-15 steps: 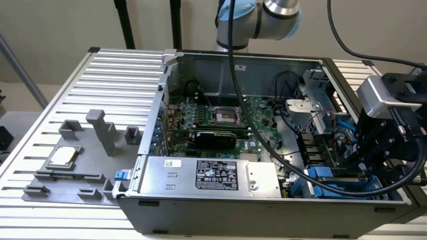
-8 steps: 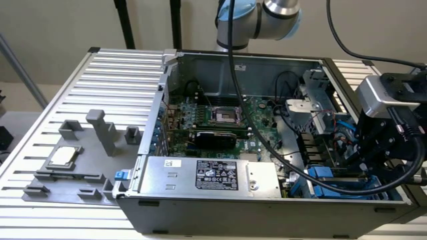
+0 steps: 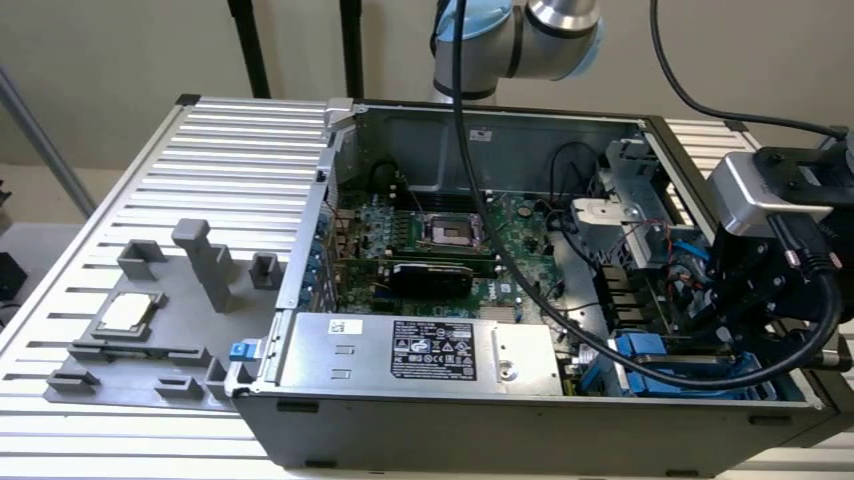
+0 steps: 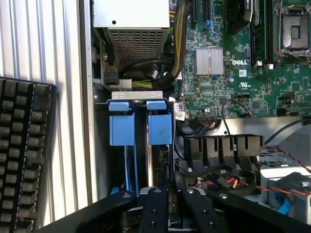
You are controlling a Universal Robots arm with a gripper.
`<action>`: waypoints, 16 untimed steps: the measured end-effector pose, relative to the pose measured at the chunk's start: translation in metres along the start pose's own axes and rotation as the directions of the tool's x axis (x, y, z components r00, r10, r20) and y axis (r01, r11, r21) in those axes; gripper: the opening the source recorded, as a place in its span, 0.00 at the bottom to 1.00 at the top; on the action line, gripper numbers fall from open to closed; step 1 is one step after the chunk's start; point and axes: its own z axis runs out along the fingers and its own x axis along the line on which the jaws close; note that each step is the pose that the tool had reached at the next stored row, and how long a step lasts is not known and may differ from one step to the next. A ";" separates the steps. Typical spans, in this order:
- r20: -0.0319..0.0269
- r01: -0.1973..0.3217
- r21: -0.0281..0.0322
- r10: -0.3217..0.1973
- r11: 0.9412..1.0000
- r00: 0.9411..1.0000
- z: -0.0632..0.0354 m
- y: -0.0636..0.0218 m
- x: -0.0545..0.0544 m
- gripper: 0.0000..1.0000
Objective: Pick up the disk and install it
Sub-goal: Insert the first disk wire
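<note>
We see the open computer case (image 3: 441,300) lying on the slatted metal counter (image 3: 200,170), motherboard (image 3: 441,240) exposed and the silver power supply (image 3: 414,352) with its black label along the near wall. The arm's head hangs over the drive bay corner at the exterior view's right, cables looping round it.

In the wrist view the end effector (image 4: 167,204) sits low over the drive bay, its black fingers (image 4: 154,208) drawn close together about the upper edge of the disk (image 4: 159,160), which stands on edge in the bay. We take it as gripped, the jaws nearly closed on the thin edge.

The disk's blue carrier (image 4: 160,127) lies just beside a second blue carrier (image 4: 121,127), both under a metal bracket (image 4: 136,95). A black keyboard (image 4: 24,155) rests on the counter outside the case wall.

On the exterior view's left, a grey fixture tray (image 3: 147,330) carries a small square silver chip (image 3: 127,312).
</note>
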 end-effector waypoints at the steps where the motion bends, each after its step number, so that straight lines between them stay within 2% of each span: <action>1: 0.000 0.000 0.001 0.000 1.000 1.000 0.0002 0.0000 0.000 0.16; 9: -0.007 0.000 0.006 0.000 1.000 1.000 0.0032 -0.0001 0.000 0.16; 16: -0.009 0.000 0.007 0.000 1.000 1.000 0.0057 -0.0002 0.001 0.16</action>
